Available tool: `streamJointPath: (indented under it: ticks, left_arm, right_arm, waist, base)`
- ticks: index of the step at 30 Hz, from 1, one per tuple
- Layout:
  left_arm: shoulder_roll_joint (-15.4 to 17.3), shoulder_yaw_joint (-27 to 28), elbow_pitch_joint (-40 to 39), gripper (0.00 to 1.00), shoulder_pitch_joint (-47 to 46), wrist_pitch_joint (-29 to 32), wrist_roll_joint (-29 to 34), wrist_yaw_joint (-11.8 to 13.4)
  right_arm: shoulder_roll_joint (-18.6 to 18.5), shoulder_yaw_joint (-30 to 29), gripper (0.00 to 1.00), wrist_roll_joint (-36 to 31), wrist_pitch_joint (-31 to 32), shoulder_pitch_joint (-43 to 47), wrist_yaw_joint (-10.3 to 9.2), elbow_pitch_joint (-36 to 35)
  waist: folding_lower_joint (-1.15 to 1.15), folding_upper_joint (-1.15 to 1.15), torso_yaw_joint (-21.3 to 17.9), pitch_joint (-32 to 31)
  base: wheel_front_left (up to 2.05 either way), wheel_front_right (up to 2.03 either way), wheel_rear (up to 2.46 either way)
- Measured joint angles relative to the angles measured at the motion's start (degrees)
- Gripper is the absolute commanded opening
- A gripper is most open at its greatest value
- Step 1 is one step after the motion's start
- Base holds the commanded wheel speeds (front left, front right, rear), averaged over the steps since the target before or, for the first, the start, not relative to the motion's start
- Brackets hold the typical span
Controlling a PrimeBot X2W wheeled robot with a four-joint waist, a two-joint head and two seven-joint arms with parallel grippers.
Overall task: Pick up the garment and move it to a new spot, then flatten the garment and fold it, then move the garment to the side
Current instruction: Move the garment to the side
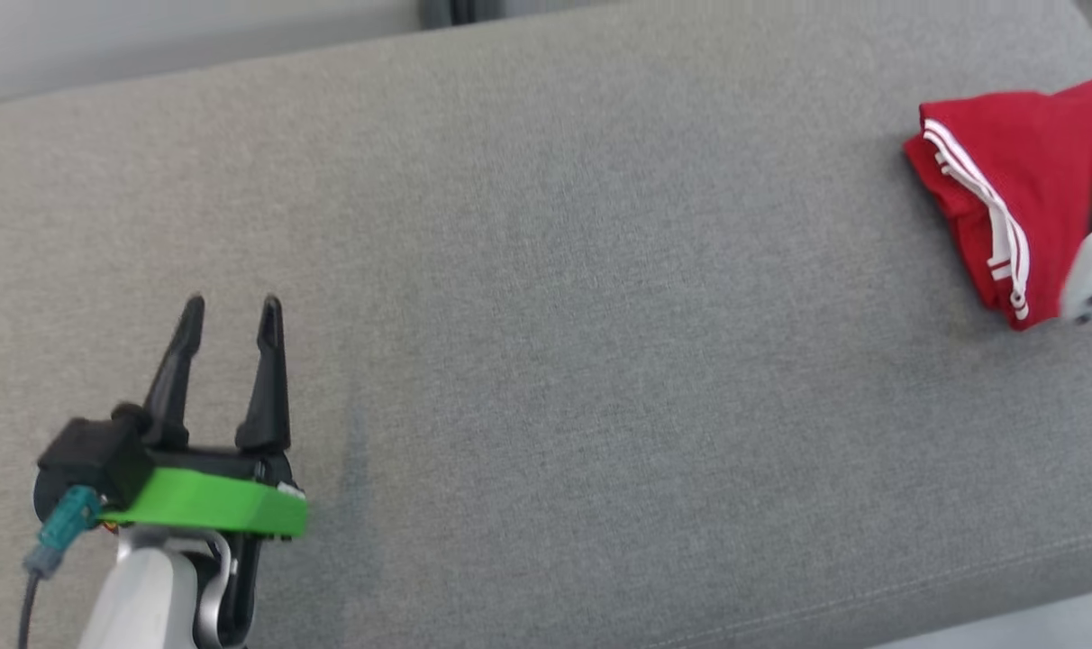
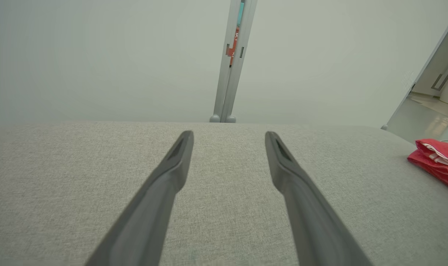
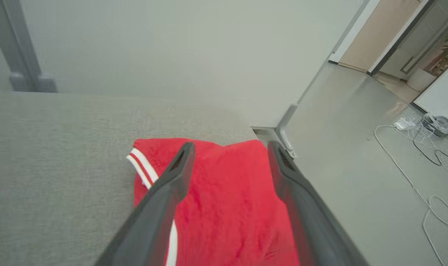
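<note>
Right gripper fingers are the closest thing in its wrist cam. They're spread wide with nothing pinched between them, hanging right over the garment. So that one's open and not holding anything, as far as I can see.

Garment is red with white stripe trim, folded into a compact bundle. It sits at the far right corner of the cushion, pretty much at the edge. From the head cam the folded edge with the stripes faces left, and there's a blurry pale bit of the right arm over it at the frame's right side.

Cushion is plain grey fabric. Left gripper is way over at the lower left, well apart from the garment. Its fingers are open too, pointing across the grey fabric, with a green bracket at the wrist. It's not touching the cushion but above it, can't tell by how much.

Past the cushion there's a pale wall with a grey post. Off the right edge is grey floor with some loose cables.
</note>
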Motion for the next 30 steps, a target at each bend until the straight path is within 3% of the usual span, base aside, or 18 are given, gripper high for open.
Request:
streamJointPath:
  ticks: [8,15,30]
  left_arm:
    - [-1.4,1.3,3.0,1.00,5.9,-0.2,-0.6,0.0]
    - [-3.3,3.6,3.4,1.00,8.4,-0.2,-0.3,0.4]
    - [-5.4,5.5,6.5,1.00,12.2,-0.3,2.2,0.1]
  right_arm:
    - [3.6,6.7,1.00,8.7,-3.7,16.5,0.01,-13.7]
    - [6.8,9.2,1.00,10.9,-4.5,27.1,0.00,-22.1]
    - [12.2,11.1,1.00,10.4,-4.6,32.5,0.00,-22.5]
  waist:
    - [0.00,0.00,1.1,-8.4]
    - [0.00,0.00,2.3,-14.1]
    - [0.00,0.00,7.2,-17.6]
  base:
    - [0.00,0.00,0.00]
    - [0.00,0.00,0.00]
    - [0.00,0.00,0.00]
